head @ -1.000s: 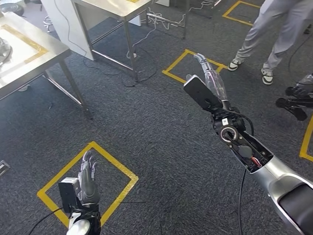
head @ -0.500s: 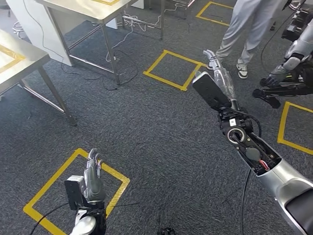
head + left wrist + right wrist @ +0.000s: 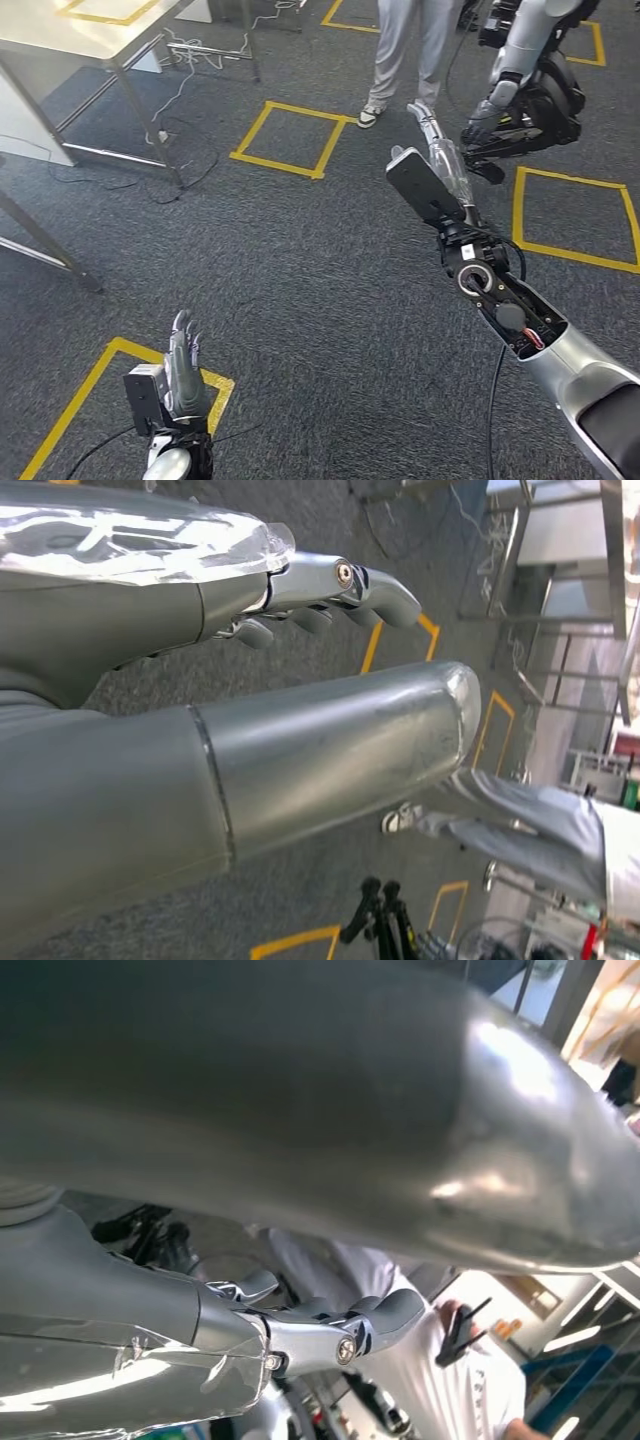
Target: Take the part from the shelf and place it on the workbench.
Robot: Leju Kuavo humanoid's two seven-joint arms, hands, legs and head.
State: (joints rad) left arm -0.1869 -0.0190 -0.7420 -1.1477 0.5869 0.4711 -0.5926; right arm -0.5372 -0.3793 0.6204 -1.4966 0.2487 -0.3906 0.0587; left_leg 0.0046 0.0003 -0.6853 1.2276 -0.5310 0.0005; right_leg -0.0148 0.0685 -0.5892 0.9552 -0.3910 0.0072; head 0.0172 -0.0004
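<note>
My left hand (image 3: 183,365) hangs low over the grey carpet, near a corner of a yellow tape square, fingers stretched and holding nothing. In the left wrist view its fingers (image 3: 317,590) and thumb (image 3: 340,740) stand apart with only floor between them. My right hand (image 3: 441,160) is raised ahead on the outstretched silver arm, fingers straight and empty. The right wrist view has its fingers (image 3: 317,1330) extended below the thick thumb (image 3: 377,1110), nothing held.
A metal table (image 3: 90,20) stands at the far left, with a leg (image 3: 45,245) of a nearer table below it and cables (image 3: 181,80) on the floor. Yellow tape squares (image 3: 290,140) mark the carpet. A person's legs (image 3: 400,50) and another robot (image 3: 528,90) are ahead right.
The camera has turned right: the tables slid out toward the left and the other robot came in at the upper right. Both hands keep the same empty posture.
</note>
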